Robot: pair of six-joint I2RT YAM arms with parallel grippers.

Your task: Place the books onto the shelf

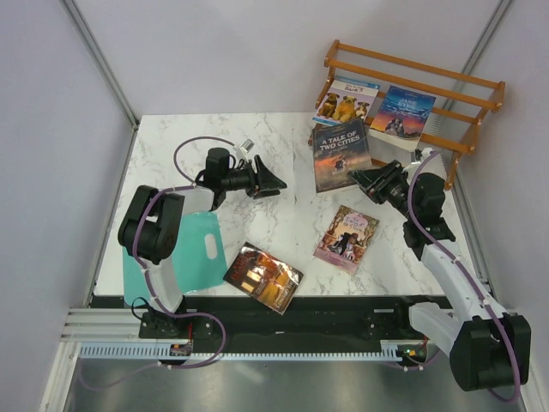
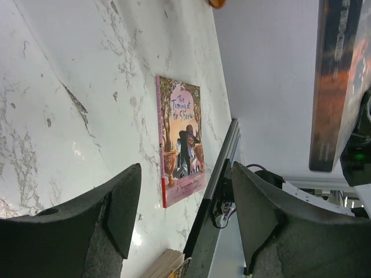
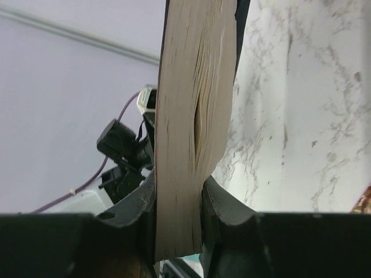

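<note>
The dark "A Tale of Two Cities" book [image 1: 340, 153] is tilted up in front of the shelf [image 1: 446, 93]. My right gripper [image 1: 360, 178] is shut on its near right edge. In the right wrist view its page block [image 3: 194, 110] is pinched between the fingers [image 3: 223, 211]. Two books stand on the shelf: the dogs one [image 1: 346, 99] and the blue Jane Eyre [image 1: 403, 112]. A pink-purple book [image 1: 346, 239] [image 2: 179, 139] lies flat on the table. A dark red-brown book [image 1: 263, 277] lies at the near edge. My left gripper [image 1: 276, 182] [image 2: 185, 202] hangs open and empty mid-table, pointing right.
A teal flat sheet with a handle hole [image 1: 184, 253] lies at the near left beside the left arm. The marble table [image 1: 214, 137] is walled on the left, back and right. A black rail [image 1: 343, 309] runs along its near edge.
</note>
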